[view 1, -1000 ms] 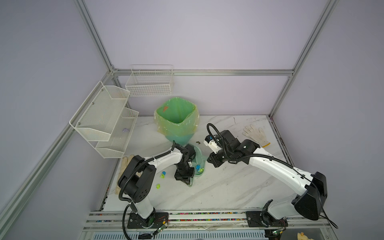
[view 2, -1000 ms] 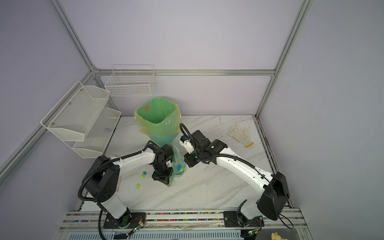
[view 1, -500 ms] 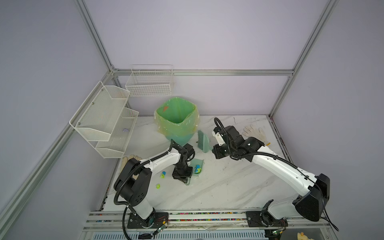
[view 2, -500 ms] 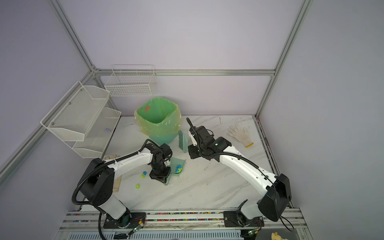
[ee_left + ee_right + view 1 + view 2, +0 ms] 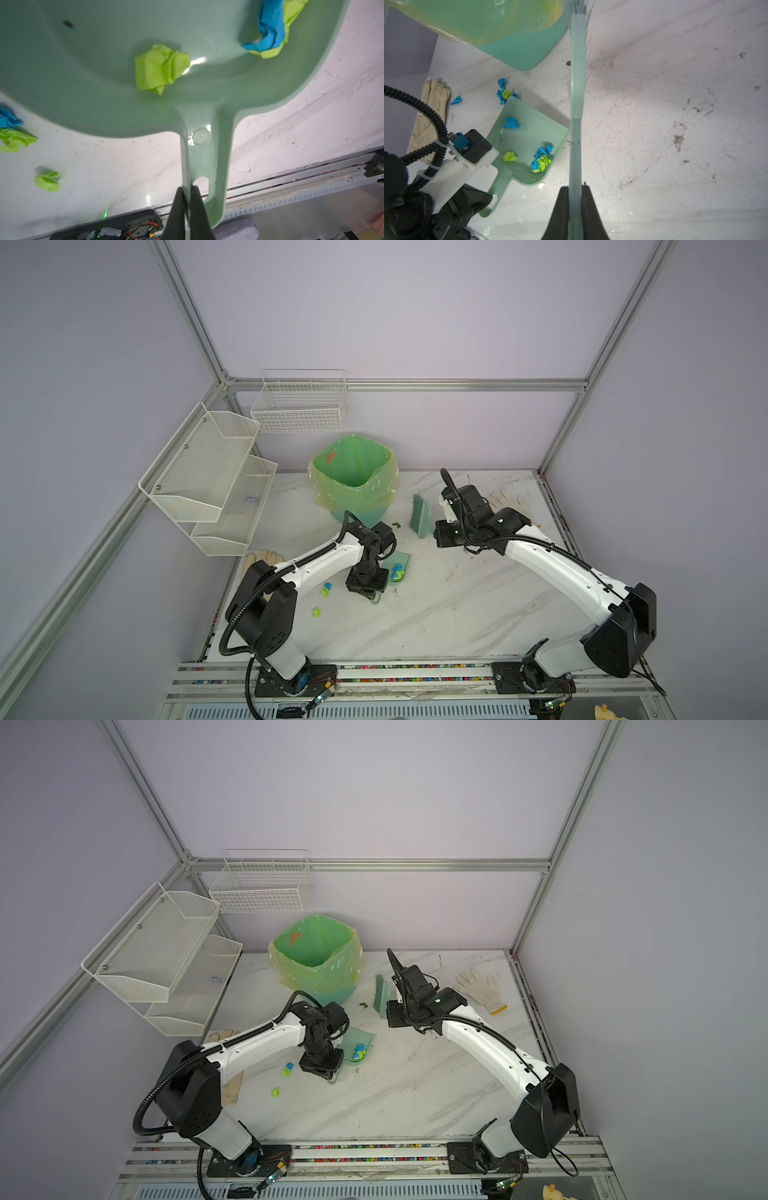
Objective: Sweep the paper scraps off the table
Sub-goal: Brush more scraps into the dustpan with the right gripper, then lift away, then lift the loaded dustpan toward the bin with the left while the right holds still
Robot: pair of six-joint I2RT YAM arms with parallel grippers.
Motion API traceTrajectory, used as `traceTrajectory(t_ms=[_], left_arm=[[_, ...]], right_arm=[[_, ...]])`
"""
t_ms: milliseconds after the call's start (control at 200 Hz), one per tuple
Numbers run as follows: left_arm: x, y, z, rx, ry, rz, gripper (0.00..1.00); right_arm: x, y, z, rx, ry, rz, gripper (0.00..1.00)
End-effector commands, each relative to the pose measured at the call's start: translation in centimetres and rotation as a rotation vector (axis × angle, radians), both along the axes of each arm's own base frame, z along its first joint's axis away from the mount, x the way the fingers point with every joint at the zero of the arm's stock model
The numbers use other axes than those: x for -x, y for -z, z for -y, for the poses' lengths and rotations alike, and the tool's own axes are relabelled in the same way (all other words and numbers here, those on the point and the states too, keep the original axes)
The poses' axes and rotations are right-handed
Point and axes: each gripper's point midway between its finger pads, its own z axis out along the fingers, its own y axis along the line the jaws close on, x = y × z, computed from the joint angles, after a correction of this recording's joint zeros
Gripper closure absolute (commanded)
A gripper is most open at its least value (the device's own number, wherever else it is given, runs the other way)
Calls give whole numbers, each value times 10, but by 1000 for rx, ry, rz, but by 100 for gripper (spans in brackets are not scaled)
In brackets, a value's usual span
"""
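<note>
My left gripper (image 5: 187, 189) is shut on the handle of the pale green dustpan (image 5: 527, 133), which is held a little off the table (image 5: 457, 614). Several blue and yellow-green paper scraps (image 5: 542, 161) lie in the pan. More paper scraps sit just beyond its lip (image 5: 505, 94) and beside the left arm (image 5: 327, 588), seen in both top views. My right gripper (image 5: 575, 189) is shut on the handle of the green brush (image 5: 419, 516). The brush is held off the table, right of the bin and apart from the dustpan (image 5: 397, 566).
A bin lined with a green bag (image 5: 353, 477) stands at the back. One white glove (image 5: 509, 502) lies at the back right and another (image 5: 259, 558) at the left edge. Wire baskets (image 5: 208, 477) hang on the left wall. A dark speck (image 5: 396, 525) lies near the brush.
My right gripper has lifted the brush from the dustpan and carried it back and to the right, beside the bin. The left gripper and the dustpan have barely moved.
</note>
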Motion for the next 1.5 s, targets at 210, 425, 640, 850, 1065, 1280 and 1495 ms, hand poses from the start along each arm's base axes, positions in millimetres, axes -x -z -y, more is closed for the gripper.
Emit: traceTrajectory(t_ms=[210,425,640,850,1065,1280,1495], left_arm=[[-27,-59,18,85,9,144,100],[-35,-76,18,84,7,185,100],[-40,-94,24,119,6,213,100],[-45,-122,34,181,6,254,100],[-49,-149,42,236,6,289,100],[-55,-171,53,300,18,325,100],[-64,-186,59,346,14,346,100]], right_arm=[[-8,-22,28,-30,91,54,100],[-12,-19,38,-26,116,49,100],[-13,-17,40,-24,121,47,100],[-14,-16,42,-23,127,48,100],[-15,-16,45,-14,137,52,100],[-18,-19,43,-47,129,49,100],[-18,-30,59,-51,169,85,100]])
